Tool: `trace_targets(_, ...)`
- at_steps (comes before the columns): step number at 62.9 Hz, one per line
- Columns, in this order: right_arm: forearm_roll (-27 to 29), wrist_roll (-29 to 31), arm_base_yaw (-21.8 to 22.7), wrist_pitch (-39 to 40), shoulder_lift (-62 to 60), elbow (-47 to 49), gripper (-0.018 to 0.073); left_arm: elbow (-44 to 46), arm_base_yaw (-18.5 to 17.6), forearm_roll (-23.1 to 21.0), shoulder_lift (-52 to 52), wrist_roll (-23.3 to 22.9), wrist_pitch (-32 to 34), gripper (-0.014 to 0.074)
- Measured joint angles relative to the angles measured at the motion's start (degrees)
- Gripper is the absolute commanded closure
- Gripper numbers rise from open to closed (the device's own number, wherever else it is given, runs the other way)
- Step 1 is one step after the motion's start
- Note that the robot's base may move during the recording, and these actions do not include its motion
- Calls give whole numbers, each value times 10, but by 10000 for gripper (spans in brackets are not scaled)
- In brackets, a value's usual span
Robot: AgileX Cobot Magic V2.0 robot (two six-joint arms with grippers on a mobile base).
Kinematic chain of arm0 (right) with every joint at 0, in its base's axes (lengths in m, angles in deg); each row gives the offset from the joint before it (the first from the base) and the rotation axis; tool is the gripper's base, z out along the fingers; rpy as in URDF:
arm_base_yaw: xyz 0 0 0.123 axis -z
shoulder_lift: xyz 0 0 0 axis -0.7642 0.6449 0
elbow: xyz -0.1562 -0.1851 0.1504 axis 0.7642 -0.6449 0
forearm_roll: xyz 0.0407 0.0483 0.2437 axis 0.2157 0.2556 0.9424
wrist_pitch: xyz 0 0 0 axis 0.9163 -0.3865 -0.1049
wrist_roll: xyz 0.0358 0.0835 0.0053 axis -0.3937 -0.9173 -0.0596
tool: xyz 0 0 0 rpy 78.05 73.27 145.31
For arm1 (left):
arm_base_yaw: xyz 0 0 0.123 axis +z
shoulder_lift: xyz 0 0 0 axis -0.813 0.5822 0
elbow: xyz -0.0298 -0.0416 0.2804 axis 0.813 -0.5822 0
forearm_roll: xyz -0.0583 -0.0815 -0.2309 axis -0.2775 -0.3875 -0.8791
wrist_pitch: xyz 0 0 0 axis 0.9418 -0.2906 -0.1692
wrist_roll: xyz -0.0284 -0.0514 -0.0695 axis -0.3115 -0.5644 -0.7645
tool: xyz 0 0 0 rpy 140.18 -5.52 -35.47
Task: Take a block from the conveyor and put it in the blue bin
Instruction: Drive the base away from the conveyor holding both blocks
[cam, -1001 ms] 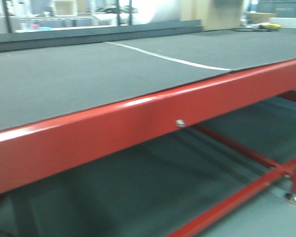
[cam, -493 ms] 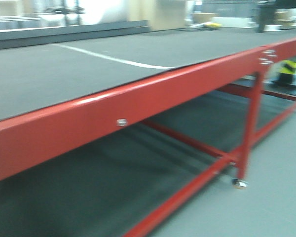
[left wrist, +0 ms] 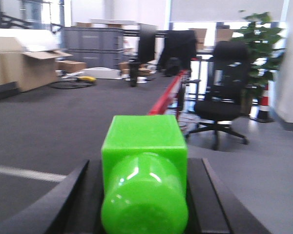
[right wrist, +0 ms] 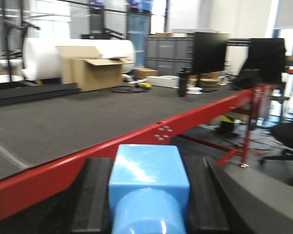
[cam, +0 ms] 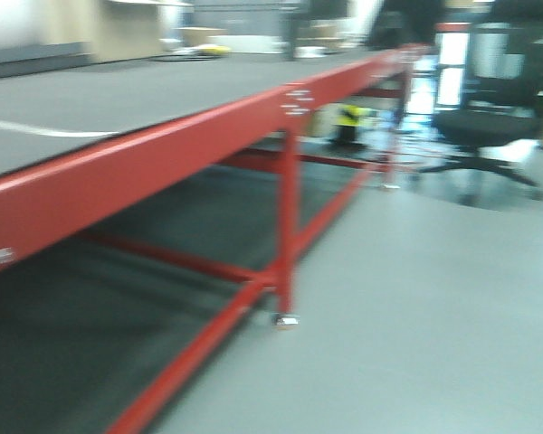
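Conveyor (left wrist: pixel 49 126) ahead to the left; left gripper (left wrist: pixel 144 163) pinching green block (left wrist: pixel 144 141), right gripper (right wrist: pixel 147 161) pinching blue block (right wrist: pixel 149 173).

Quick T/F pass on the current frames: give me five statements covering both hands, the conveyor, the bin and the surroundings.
1. The left hand holds a green block. True.
2. The right hand is empty. False: a blue block sits between its fingers.
3. The conveyor has a dark grey belt on a red frame. True.
4. A blue bin stands on the belt. False: no bin shows in any view.
5. A black office chair stands on the floor beside the conveyor. True.
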Motion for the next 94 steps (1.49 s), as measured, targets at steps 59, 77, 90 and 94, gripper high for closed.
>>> trace_targets(59, 0, 0, 0, 0, 0, 0, 720, 0, 0, 0, 0, 0, 0, 707)
trace_targets(77, 0, 0, 0, 0, 0, 0, 720, 0, 0, 0, 0, 0, 0, 707)
trace_targets(90, 0, 0, 0, 0, 0, 0, 720, 0, 0, 0, 0, 0, 0, 707)
trace_targets(94, 0, 0, 0, 0, 0, 0, 720, 0, 0, 0, 0, 0, 0, 707)
